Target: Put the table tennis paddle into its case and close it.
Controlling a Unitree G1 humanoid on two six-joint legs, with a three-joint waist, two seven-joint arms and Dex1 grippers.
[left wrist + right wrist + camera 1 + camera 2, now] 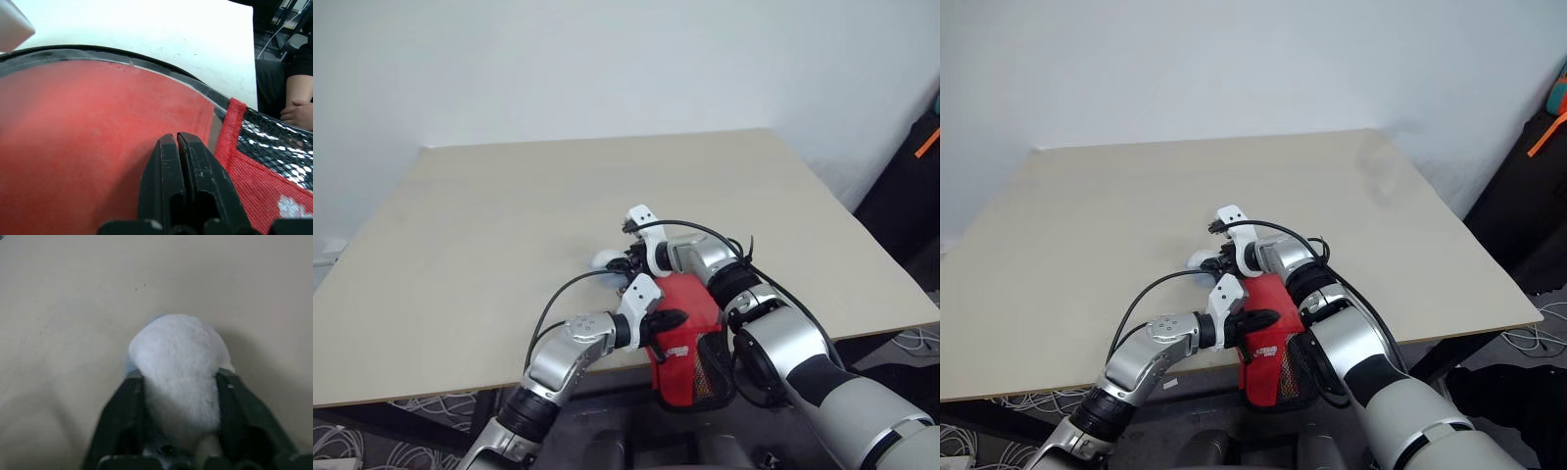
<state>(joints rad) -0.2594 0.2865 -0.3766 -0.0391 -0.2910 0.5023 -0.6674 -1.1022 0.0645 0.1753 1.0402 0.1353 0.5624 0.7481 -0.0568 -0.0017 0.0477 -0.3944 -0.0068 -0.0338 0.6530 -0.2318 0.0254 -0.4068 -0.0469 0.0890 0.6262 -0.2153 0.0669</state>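
Observation:
The red fabric case lies at the table's near edge, its mesh-pocket end with the white logo hanging over the edge. My left gripper is shut and rests its black fingertips on the case's red top, close to the black zipper edge. Just beyond the case, my right gripper points left, its two fingers closing on either side of a small white-grey rounded lump that sits on the tabletop. The paddle is hidden.
The beige table stretches wide and bare to the left and back. Black cables loop over both wrists. A person's hand rests by the table's near right corner. Dark gear stands at the right.

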